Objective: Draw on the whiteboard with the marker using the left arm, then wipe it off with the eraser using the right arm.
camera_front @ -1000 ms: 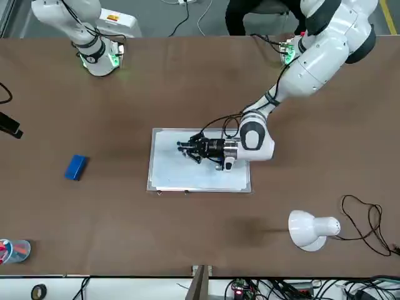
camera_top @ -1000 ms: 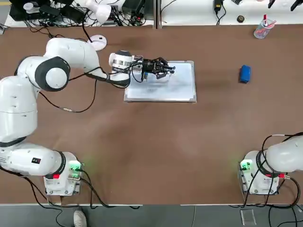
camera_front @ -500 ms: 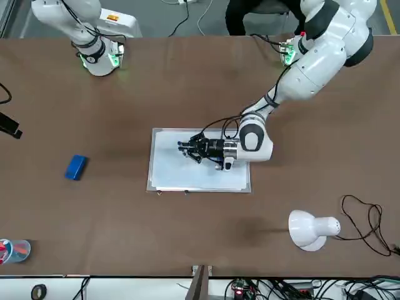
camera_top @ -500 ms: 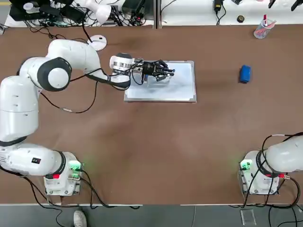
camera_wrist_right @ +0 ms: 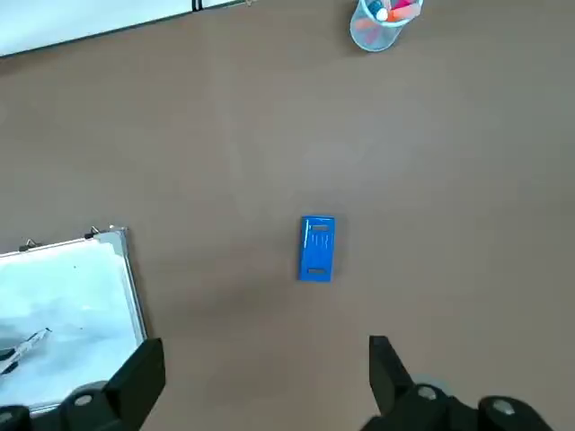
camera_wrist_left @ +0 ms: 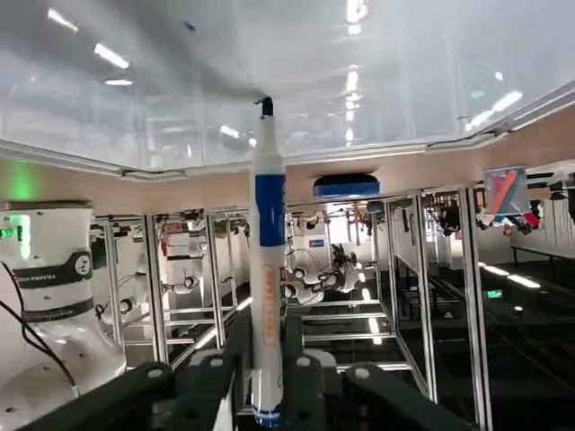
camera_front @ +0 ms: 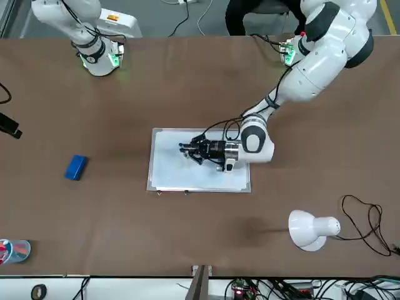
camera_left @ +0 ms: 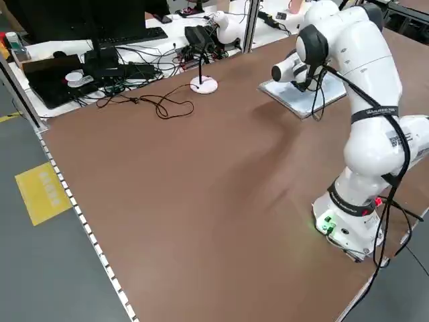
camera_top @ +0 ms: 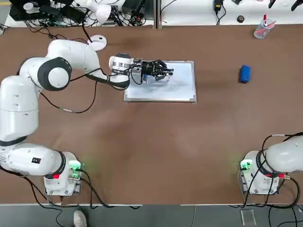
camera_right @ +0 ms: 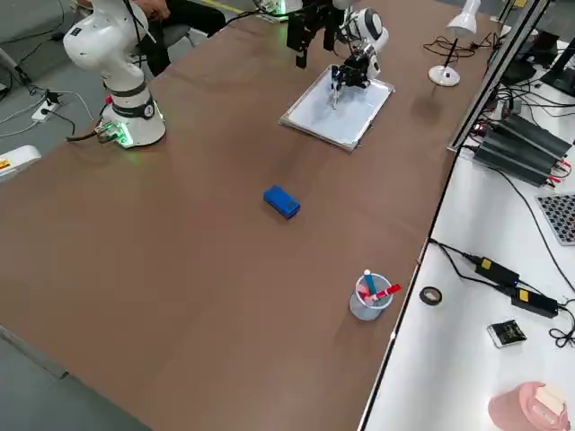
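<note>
Orange lettering on the marker [camera_wrist_left: 269, 269], its words too small to tell

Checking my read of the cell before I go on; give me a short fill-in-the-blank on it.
The left gripper holds the ____.
That gripper is over the ____.
The eraser is coloured ____.
The right gripper, hanging above the table, has its fingers ____.

Missing words: marker; whiteboard; blue; open.

On my left wrist view I see a glossy, smooth whiteboard [camera_wrist_left: 359, 81] across the top, and centre-right in my front view, a smooth white plastic-looking lamp [camera_front: 307, 230].
</note>
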Controlling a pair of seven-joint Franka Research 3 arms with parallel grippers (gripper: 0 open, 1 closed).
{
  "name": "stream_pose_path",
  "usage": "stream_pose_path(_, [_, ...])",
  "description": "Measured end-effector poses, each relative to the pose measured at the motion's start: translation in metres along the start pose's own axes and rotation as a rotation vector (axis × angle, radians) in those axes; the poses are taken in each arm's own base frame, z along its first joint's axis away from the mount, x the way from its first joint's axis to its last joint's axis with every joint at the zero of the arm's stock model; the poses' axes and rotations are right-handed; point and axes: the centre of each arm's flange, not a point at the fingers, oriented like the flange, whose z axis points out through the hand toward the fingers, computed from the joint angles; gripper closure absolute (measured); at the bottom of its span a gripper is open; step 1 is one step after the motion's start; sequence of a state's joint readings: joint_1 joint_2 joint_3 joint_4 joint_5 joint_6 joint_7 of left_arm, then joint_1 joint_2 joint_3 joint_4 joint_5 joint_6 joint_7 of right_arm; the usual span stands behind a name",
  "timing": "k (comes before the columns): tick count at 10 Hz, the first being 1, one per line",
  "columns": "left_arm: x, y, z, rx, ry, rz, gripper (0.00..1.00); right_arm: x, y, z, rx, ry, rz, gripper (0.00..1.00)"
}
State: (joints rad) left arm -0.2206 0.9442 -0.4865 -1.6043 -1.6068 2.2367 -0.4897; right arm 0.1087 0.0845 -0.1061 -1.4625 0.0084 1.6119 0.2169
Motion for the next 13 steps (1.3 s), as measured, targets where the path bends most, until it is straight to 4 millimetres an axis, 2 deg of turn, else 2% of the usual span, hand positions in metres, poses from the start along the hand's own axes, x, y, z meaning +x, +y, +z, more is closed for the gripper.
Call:
stream_pose_path(9, [0.004, 0.017, -0.022, -0.034, 0.008, 0.008, 0.83, 0.000, 0.002, 0.000, 0.000, 0.000, 0.003, 0.00])
stream_pose_path(13, [0.002, 0.009, -0.024, -0.020, 0.017, 0.004, 0.83, 0.001, 0.002, 0.000, 0.000, 0.001, 0.004, 0.00])
